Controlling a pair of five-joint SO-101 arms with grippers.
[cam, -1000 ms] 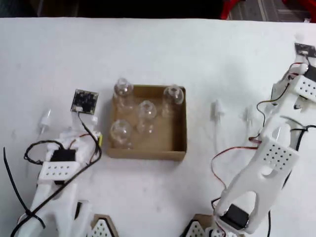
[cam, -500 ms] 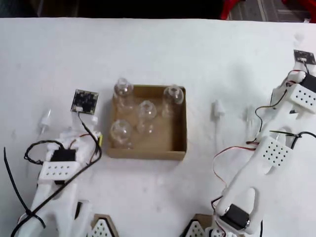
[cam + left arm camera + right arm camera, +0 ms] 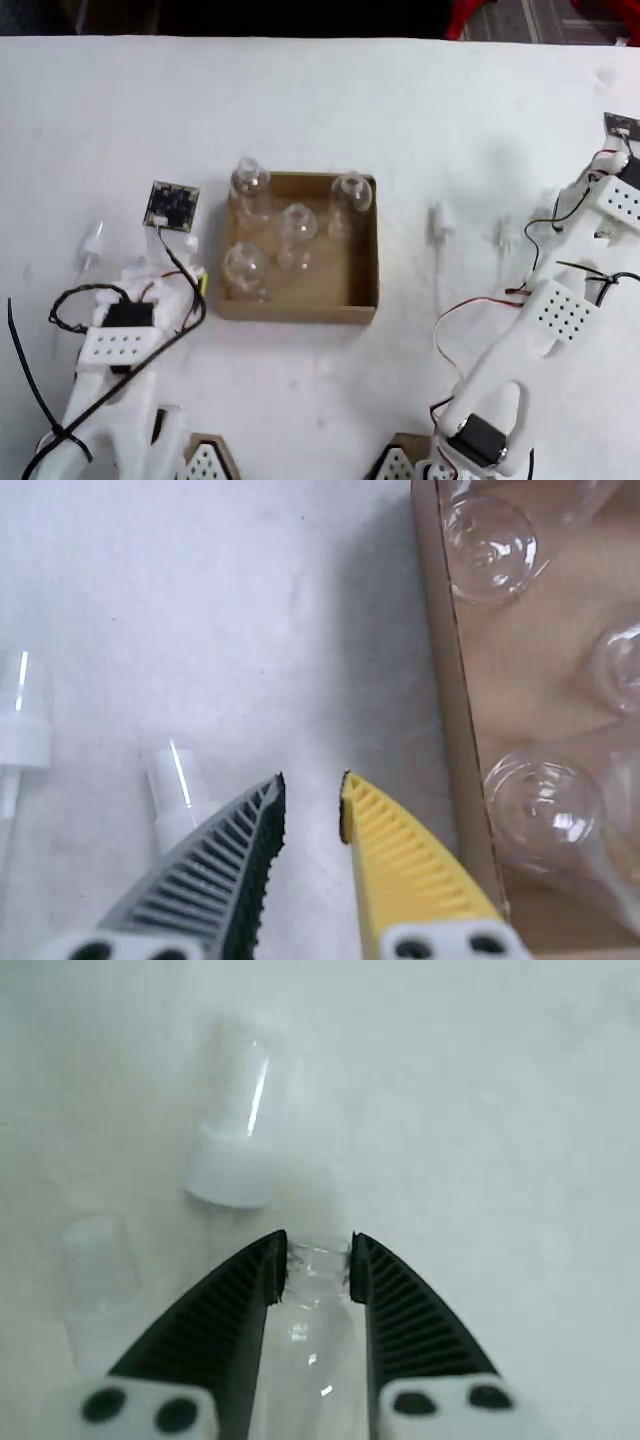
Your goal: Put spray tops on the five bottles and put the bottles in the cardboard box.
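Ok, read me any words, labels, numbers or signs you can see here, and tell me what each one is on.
No text here can be read.
The cardboard box: plain brown walls, no print.
The bottles in the box and the bottle in the right gripper: clear, no labels.
The spray tops: unmarked white.
The circuit board: any markings are too small to read.

White perforated arms (image 3: 520,340), red and black cables (image 3: 182,272), yellow-black left end effector (image 3: 312,780)
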